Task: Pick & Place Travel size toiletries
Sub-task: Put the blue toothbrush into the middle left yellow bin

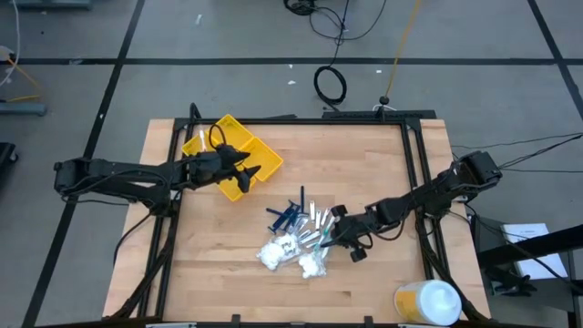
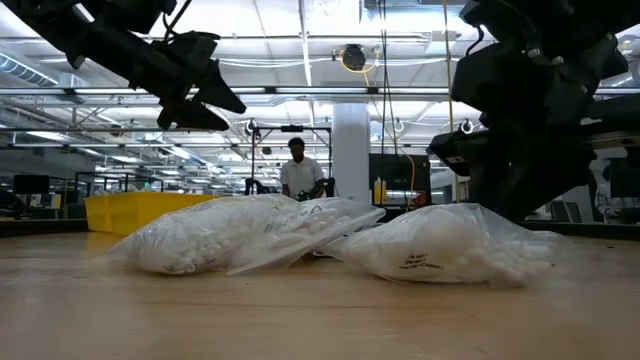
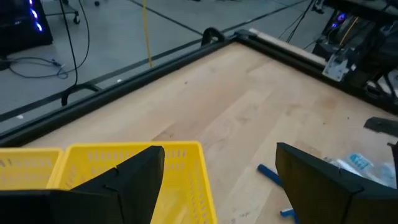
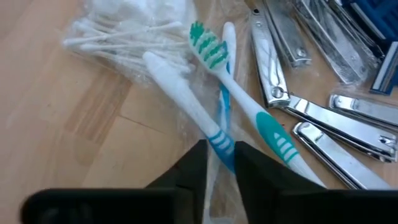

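The travel size toiletries lie in a heap mid-table: blue sticks (image 1: 284,214), silvery nail clippers (image 4: 277,68), three toothbrushes in clear wrap, and clear bags of white cotton (image 1: 278,251) (image 2: 450,245). My right gripper (image 1: 335,235) (image 4: 219,168) is down at the heap's right side, shut on the blue-striped toothbrush (image 4: 186,93). A green-bristled toothbrush (image 4: 249,106) lies beside it. My left gripper (image 1: 244,173) (image 3: 217,186) hangs open above the yellow tray (image 1: 228,137) (image 3: 186,162) with nothing between its fingers. My right gripper pinches the blue-striped toothbrush by its handle (image 4: 217,146), clear wrap and all, between its two fingers. The fingers slant down at it from the table's right side. The toothbrush's handle end (image 4: 155,62) lies on the bag of cotton swabs (image 4: 118,31).
A large white-and-yellow round container (image 1: 428,302) stands at the near right corner. Black rails (image 1: 414,182) frame the wooden table. Bare wood lies between the tray and the heap. A person (image 2: 298,172) stands in the room beyond the table.
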Tool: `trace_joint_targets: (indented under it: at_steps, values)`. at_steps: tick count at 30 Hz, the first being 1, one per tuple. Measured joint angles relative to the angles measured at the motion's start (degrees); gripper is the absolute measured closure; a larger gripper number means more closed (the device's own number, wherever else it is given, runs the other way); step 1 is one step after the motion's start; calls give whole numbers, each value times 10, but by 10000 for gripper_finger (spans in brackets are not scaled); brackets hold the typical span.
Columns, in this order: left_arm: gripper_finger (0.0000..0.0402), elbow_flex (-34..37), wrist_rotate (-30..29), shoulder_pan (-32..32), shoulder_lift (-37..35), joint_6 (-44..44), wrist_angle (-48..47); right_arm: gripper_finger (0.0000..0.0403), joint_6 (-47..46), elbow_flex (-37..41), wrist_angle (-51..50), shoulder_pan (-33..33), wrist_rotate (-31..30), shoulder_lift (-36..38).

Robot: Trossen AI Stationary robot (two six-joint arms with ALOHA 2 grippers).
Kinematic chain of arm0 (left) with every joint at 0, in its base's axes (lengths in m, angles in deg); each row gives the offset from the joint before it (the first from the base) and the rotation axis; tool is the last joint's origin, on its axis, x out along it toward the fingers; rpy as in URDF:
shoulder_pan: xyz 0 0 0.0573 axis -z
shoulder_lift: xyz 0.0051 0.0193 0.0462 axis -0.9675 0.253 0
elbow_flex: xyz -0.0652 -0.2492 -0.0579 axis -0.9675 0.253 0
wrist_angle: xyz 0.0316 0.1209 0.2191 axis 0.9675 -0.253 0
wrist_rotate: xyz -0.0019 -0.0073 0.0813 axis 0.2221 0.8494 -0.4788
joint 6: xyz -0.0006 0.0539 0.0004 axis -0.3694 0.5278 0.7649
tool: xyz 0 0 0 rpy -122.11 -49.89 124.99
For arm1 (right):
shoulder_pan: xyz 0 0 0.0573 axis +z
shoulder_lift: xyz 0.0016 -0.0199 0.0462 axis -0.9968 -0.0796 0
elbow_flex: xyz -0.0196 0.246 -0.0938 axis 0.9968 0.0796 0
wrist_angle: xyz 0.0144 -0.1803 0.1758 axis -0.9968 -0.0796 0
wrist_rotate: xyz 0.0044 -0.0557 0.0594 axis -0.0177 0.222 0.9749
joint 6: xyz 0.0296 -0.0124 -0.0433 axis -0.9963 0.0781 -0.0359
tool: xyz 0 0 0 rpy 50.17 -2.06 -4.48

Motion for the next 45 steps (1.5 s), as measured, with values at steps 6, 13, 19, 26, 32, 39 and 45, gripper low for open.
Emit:
trace_joint_targets:
  at_steps: [6, 13, 19, 26, 32, 39, 45]
  values:
    - [105, 0, 0, 0, 0, 1, 8, 397, 1, 0, -1, -2, 0, 0]
    - [105, 0, 0, 0, 0, 1, 8, 402, 5, 0, 51, -2, -1, 16]
    - [105, 0, -6, 0, 0, 2, 9, 402, 16, -1, 87, -2, 1, 58]
    - [105, 0, -5, 0, 6, 28, 21, 403, 15, 0, 182, -46, -30, 89]
    - [105, -1, 108, 22, 88, 145, 162, 403, 67, 0, 353, -117, -3, 64]
    - [105, 0, 175, 79, 199, 290, 381, 403, 46, 0, 502, -169, 81, 18]
    - [105, -1, 175, 103, 231, 331, 476, 403, 47, 0, 513, -171, 81, 11]
